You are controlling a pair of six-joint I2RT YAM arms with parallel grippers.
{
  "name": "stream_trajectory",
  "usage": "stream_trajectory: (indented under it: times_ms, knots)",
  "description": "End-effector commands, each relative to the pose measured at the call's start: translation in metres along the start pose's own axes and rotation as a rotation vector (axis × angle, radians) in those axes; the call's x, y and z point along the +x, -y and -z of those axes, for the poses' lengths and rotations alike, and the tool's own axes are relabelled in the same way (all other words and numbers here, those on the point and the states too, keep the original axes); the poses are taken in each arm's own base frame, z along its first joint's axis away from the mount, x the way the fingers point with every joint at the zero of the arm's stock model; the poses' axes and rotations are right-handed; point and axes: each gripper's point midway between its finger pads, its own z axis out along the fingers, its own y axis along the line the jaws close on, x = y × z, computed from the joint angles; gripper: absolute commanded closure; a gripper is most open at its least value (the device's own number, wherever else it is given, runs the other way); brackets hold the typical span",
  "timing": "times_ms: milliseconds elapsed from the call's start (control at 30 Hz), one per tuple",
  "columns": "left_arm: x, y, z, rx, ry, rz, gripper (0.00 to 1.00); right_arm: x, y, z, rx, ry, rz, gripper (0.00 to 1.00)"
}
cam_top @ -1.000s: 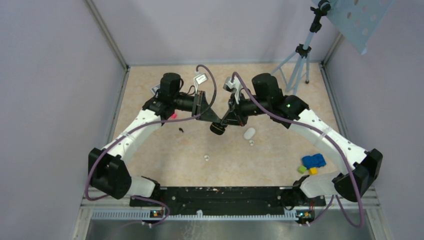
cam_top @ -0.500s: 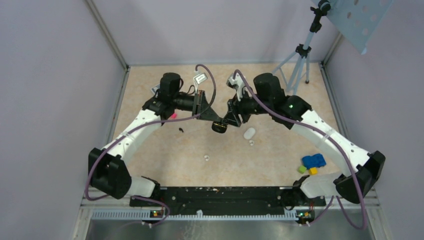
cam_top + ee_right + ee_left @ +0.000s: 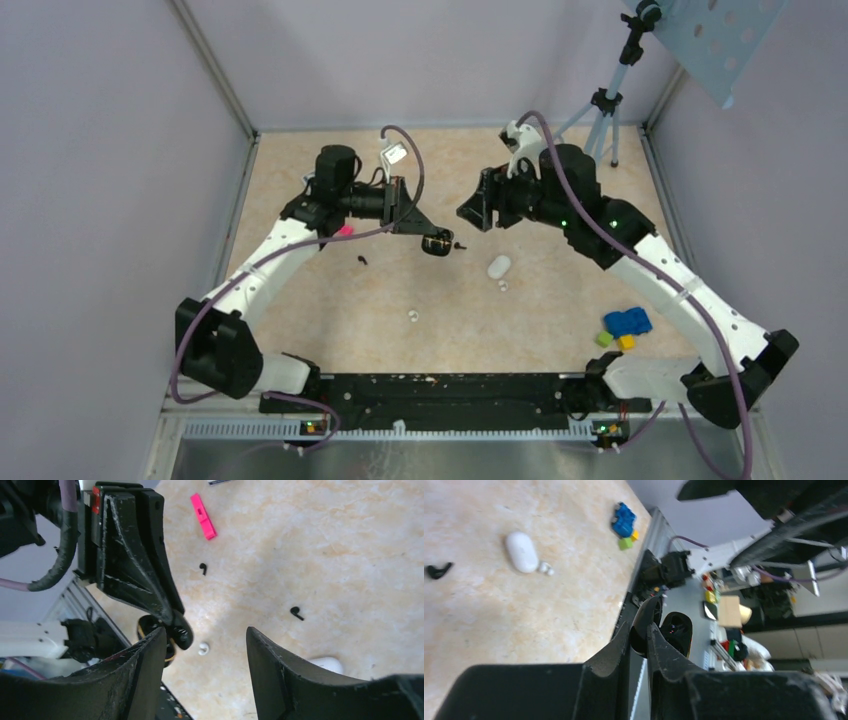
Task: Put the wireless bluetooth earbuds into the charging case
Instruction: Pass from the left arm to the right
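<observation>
Left gripper (image 3: pixel 431 239) clamps tight on a small black rounded object (image 3: pixel 438 246) while the right gripper (image 3: pixel 470 212), jaws parted and empty, hangs just beside it. The white charging case (image 3: pixel 498 266) lies on the table near both grippers, on their base-ward side. One earbud (image 3: pixel 503 286) sits just beside it, and a second earbud (image 3: pixel 412 316) lies farther off.

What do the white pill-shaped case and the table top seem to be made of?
The charging case looks like smooth white plastic, perhaps slightly glossy: its rounded body shows no texture. The table top looks like matte beige laminate with printed marble veining, though real stone cannot be ruled out.
</observation>
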Motion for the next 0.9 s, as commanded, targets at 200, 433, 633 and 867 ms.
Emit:
stream_trajectory:
  times_ms: [200,433,633,867]
  knots:
    - [-0.055,-0.013,0.043,-0.377,0.411,-0.254,1.0,-0.018,-0.039,-0.006,-0.245,0.221,-0.679,0.42]
    - [-0.054,-0.007,0.06,-0.402,0.557,-0.358,1.0,-0.012,-0.034,-0.021,-0.298,0.366,-0.883,0.21]
    - [-0.054,-0.009,0.062,-0.42,0.555,-0.368,1.0,-0.016,-0.04,-0.03,-0.328,0.361,-0.951,0.11]
    - [-0.054,-0.007,0.063,-0.417,0.561,-0.376,1.0,-0.006,-0.049,-0.048,-0.324,0.31,-1.028,0.1]
